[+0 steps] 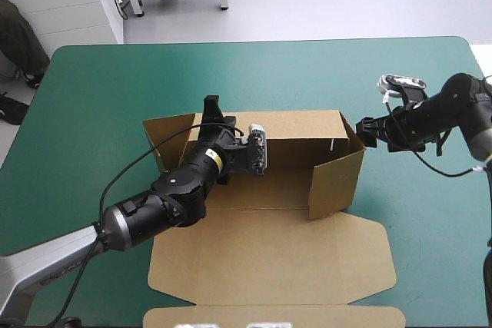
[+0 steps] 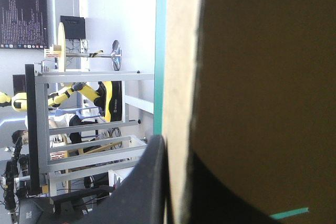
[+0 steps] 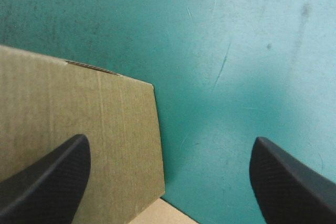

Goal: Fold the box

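From above, the brown box [image 1: 269, 259] lies near the middle of the surface [image 1: 92, 113]. It is partly raised: its far wall [image 1: 296, 124] and right wall [image 1: 338, 178] stand up, and its lid [image 1: 261, 266] lies flat toward the near edge. A side flap [image 1: 165, 140] angles out at the far left corner. The left hand [image 1: 211, 109] reaches in from the near left and sits at the left end of the far wall, at its top edge. The right hand [image 1: 367, 130] hovers just beside the box's far right corner, where a small flap [image 1: 354, 128] sticks out. Seen from the left wrist, the left hand [image 2: 176, 203] is nearly closed, with its black fingers [image 2: 149, 182] pinching a sheet of the box [image 2: 262, 77]. The board's pale cut edge runs straight ahead between them, beside a strip of teal-green cover [image 2: 160, 51]. Seen from the right wrist, the right hand [image 3: 168, 182] is spread wide and grips nothing. One of its fingers [image 3: 50, 184] is over a panel of the box [image 3: 63, 98], and the other is over bare teal-green cover [image 3: 236, 51].
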Tool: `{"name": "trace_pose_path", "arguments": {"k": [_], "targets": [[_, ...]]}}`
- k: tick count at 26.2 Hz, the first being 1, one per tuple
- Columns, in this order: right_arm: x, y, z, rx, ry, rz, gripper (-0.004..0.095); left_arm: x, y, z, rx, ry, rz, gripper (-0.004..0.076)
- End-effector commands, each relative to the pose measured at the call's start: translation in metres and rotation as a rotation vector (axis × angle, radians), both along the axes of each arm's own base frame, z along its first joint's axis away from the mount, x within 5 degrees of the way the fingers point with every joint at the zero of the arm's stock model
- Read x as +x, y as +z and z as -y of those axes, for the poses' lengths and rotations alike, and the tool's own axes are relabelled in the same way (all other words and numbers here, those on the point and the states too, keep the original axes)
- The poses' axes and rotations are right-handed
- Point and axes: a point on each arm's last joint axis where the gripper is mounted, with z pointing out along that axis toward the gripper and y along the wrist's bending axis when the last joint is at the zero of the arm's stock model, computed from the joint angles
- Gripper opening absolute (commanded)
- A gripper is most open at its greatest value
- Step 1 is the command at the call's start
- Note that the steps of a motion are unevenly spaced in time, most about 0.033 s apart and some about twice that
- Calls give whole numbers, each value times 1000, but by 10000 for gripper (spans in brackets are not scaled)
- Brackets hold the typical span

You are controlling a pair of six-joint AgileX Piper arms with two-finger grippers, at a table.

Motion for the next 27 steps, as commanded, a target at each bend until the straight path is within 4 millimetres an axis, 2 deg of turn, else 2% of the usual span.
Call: {"name": "trace_pose_path", "arguments": {"k": [1,5,13,23,27], "targets": [[-25,20,-2,34,-13,197,760,-4,16,0,-52,-5,33,-8],[-52,11,-6,33,44,296,760,-4,16,0,-52,-5,33,-8],[-76,-1,-9,-23,192,385,760,-4,16,0,-54,-8,33,-8],[-85,-4,-17,36,306,324,760,-4,16,0,-78,-2,25,-8],[-79,1,-24,112,342,411,760,-4,16,1,-80,-8,25,-8]]}}
